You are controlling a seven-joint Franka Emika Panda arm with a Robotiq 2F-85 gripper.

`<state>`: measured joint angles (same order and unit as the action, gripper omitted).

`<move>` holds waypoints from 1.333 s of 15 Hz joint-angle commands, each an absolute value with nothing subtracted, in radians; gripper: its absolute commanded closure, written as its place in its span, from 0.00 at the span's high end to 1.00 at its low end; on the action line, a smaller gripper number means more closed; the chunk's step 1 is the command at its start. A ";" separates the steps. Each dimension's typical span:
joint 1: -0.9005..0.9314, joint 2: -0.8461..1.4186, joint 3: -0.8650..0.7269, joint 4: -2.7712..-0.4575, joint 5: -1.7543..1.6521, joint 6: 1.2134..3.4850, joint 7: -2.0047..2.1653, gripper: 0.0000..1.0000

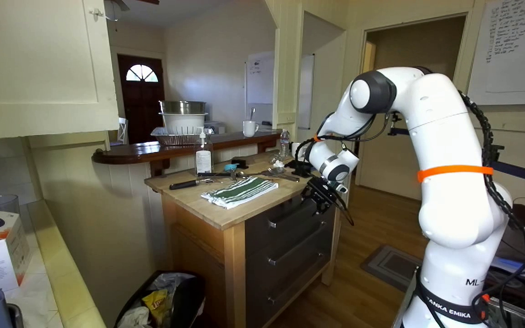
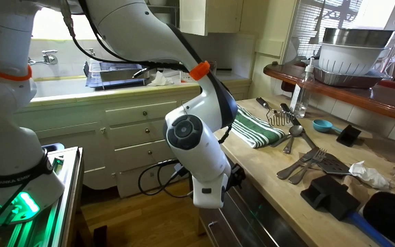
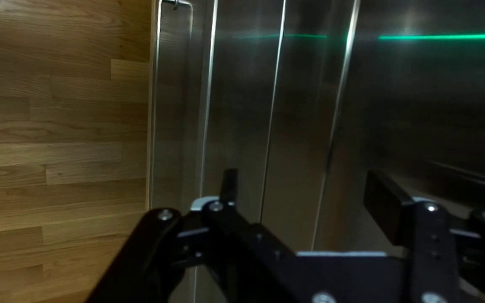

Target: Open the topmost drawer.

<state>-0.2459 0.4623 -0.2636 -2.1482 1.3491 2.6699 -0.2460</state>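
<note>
Hand [image 3: 303, 189] spread wide, dark drawer fronts [image 3: 295, 147] showing in the gap. It's near the top drawer [image 1: 285, 226], which looks closed; can't tell if they're touching

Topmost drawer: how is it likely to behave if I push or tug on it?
The topmost drawer will probably resist a push: it looks shut, roughly flush with the drawer front below. Its dark face looks glossy, so it may be slippery; the shiny handle likely offers better purchase. Being wide, it might skew if pulled at one end.
</note>
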 commanded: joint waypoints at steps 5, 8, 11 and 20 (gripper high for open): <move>-0.286 0.564 -0.220 -2.046 1.527 2.675 -0.417 0.62; -0.288 0.589 -0.214 -2.031 1.571 2.671 -0.461 0.61; -0.290 0.617 -0.208 -2.010 1.621 2.677 -0.515 0.65; -0.263 0.625 -0.224 -2.025 1.578 2.686 -0.485 0.00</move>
<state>-0.2759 0.6228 -0.2147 -1.9978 1.6245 2.6701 -0.5276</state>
